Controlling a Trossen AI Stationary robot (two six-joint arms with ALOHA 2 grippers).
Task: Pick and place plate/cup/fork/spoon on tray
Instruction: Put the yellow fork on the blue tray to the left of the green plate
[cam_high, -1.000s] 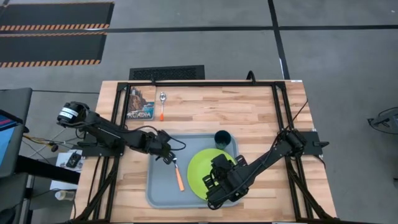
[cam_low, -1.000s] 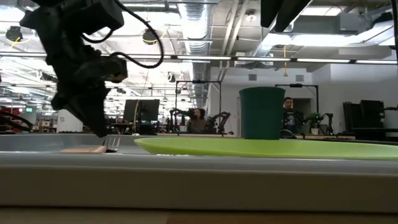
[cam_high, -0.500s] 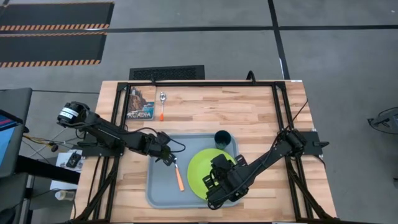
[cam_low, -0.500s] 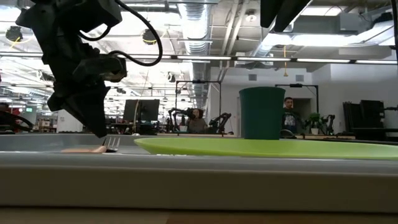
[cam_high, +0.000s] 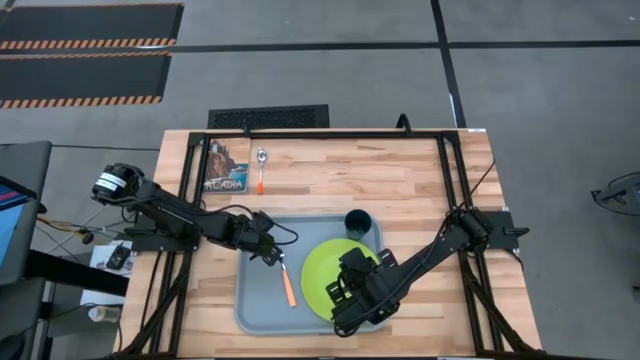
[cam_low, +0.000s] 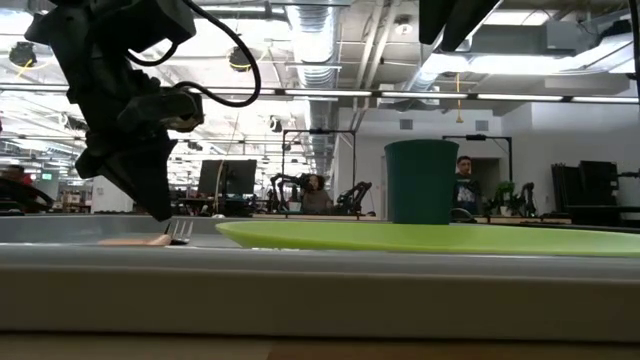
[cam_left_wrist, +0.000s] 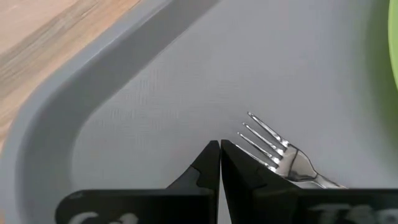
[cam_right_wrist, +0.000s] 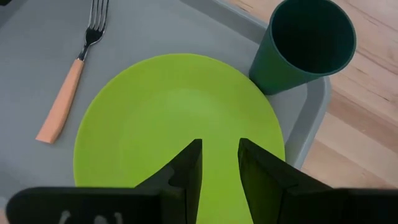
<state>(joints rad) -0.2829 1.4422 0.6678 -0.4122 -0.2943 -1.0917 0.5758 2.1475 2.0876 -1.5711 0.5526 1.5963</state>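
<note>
With fork (cam_left_wrist: 281, 157) on tray (cam_left_wrist: 155, 93), left pincer (cam_left_wrist: 219, 163) shut, prob. empty.

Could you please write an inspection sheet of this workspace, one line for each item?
Surface: wooden table, bare at its right part.
Job's things: plate, cup and fork on the tray; spoon on the table.
Clutter: ACADIA booklet beside the spoon.
Grippers: left gripper shut, empty, beside the fork tines; right gripper open above the plate.
Cables: black cable along the left arm.
Surroundings: people far behind, low view.
</note>
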